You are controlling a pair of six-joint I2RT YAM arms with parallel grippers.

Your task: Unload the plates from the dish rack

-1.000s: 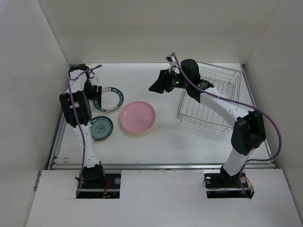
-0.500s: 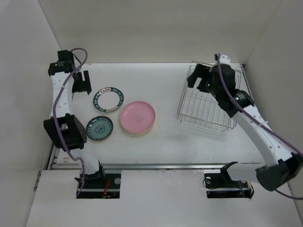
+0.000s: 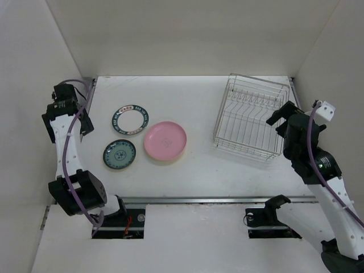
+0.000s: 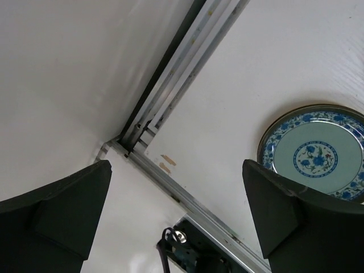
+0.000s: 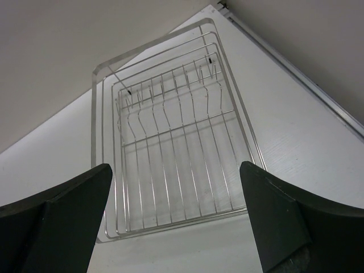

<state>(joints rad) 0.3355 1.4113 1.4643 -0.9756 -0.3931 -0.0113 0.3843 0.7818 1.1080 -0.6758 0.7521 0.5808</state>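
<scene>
we have both claws released. the left gripper (image 4: 176,170) hangs over the far-left edge of the table (image 3: 199,170), fingers spread wide with nothing between them. below it the metal rail (image 4: 170,96) runs along the side wall (image 4: 62,68), so there is little room on that side. the right gripper (image 5: 175,168) is likewise spread and empty, held above the near-right end of the dish rack (image 3: 250,122), close to the right wall (image 3: 330,68).

the rack stands on the right half of the table, slightly skewed, with its far side near the back edge.

the plates we can see lie flat on the left half. the white plate with the dark patterned rim (image 3: 130,120) is farthest back and the teal plate (image 3: 119,154) lies nearer to us. the pink plate (image 3: 165,140) is to their right, with a cream rim (image 3: 165,161) showing under its near edge. they sit close together; we cannot tell whether any rims touch. a broad open strip of table runs between the pink plate and the rack, and another along the near edge.
</scene>
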